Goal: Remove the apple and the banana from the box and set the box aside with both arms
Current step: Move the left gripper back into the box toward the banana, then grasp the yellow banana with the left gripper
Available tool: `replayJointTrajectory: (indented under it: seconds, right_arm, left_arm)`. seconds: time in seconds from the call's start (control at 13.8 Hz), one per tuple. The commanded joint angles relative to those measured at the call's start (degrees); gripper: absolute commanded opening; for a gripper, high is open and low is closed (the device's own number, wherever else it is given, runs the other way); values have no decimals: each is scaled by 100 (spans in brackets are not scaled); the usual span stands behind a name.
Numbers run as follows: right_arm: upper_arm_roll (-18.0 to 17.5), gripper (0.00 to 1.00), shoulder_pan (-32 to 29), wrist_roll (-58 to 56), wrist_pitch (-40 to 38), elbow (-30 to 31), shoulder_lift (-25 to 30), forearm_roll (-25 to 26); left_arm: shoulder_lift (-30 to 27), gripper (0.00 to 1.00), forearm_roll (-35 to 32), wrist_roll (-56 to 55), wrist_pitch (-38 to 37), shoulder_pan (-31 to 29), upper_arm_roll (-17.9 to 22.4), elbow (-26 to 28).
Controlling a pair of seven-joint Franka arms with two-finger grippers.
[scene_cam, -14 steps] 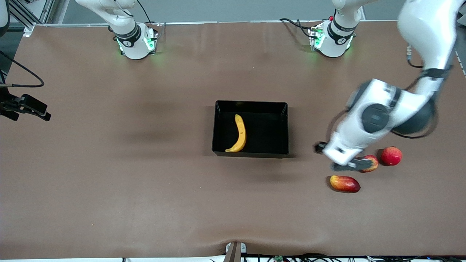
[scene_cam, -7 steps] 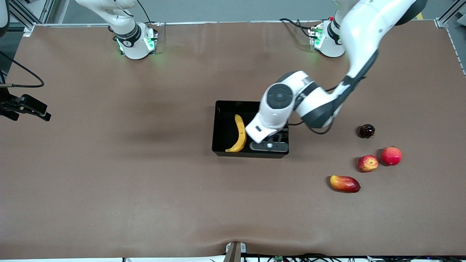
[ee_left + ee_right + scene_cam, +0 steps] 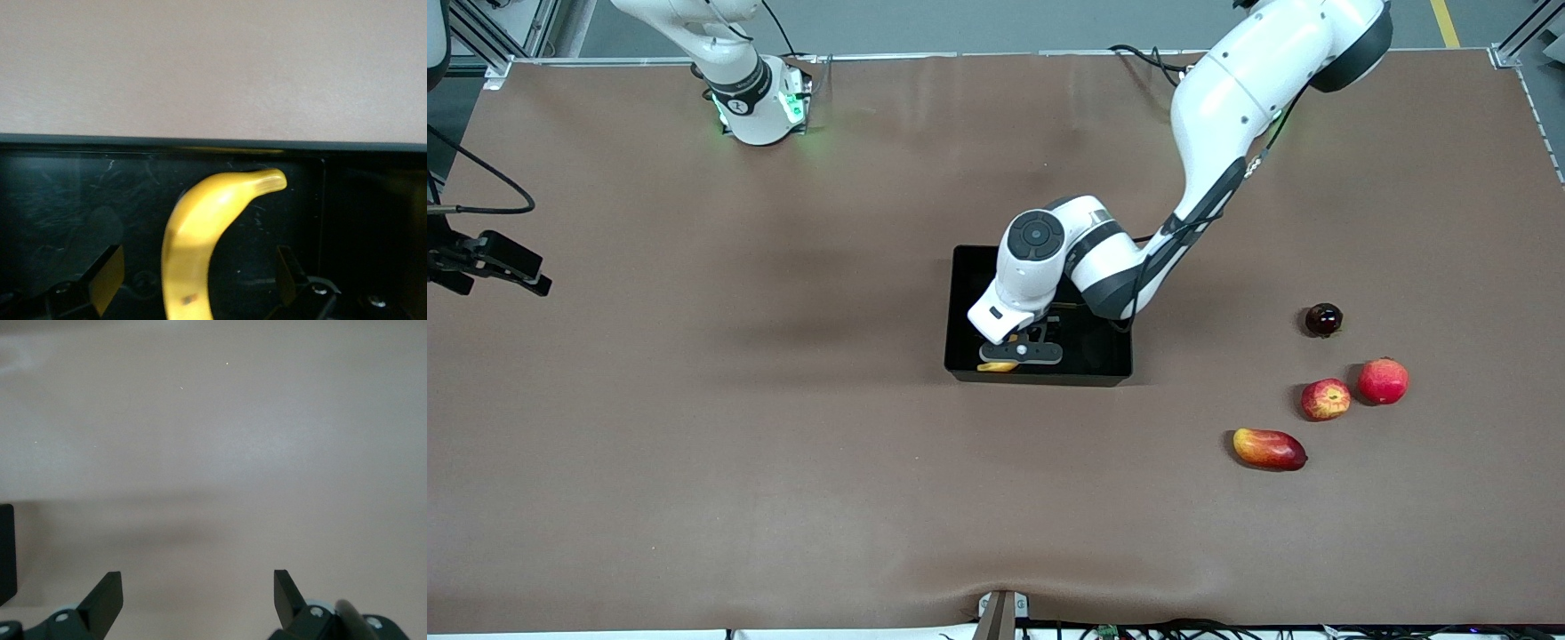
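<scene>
The black box (image 3: 1096,345) sits mid-table with the yellow banana (image 3: 200,240) lying in it. In the front view only the banana's tip (image 3: 999,365) shows under the left arm's hand. My left gripper (image 3: 1021,352) is still coming down above the box, open, with its fingers (image 3: 107,280) on either side of the banana (image 3: 197,277) and a gap on both sides. The red apple with yellow patches (image 3: 1326,399) lies on the table toward the left arm's end. My right gripper (image 3: 198,587) waits open over bare table at the right arm's end (image 3: 532,277).
A plain red round fruit (image 3: 1383,380) lies beside the apple. A red-yellow mango (image 3: 1269,449) is nearer the front camera, and a small dark fruit (image 3: 1323,319) lies farther from it. A bracket (image 3: 1002,613) sits at the table's front edge.
The left arm has swung from over the apple to the box and come down over the banana, still open. The fruits have not moved. The right arm is still.
</scene>
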State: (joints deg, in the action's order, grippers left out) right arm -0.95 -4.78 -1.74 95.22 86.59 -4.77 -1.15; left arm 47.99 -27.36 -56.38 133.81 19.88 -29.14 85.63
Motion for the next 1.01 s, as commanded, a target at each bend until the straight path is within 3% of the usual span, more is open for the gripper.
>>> replayJointTrajectory:
  seconds: [0.0, 0.94]
  right_arm:
    - [-19, 100, -40, -55, -21, -28, -6, 1]
    - [-19, 100, -41, -55, -30, -28, -76, 1]
  left_arm:
    - [141, 100, -15, -40, 128, 33, 40, -161]
    - [387, 100, -68, 66, 137, 209, 49, -161]
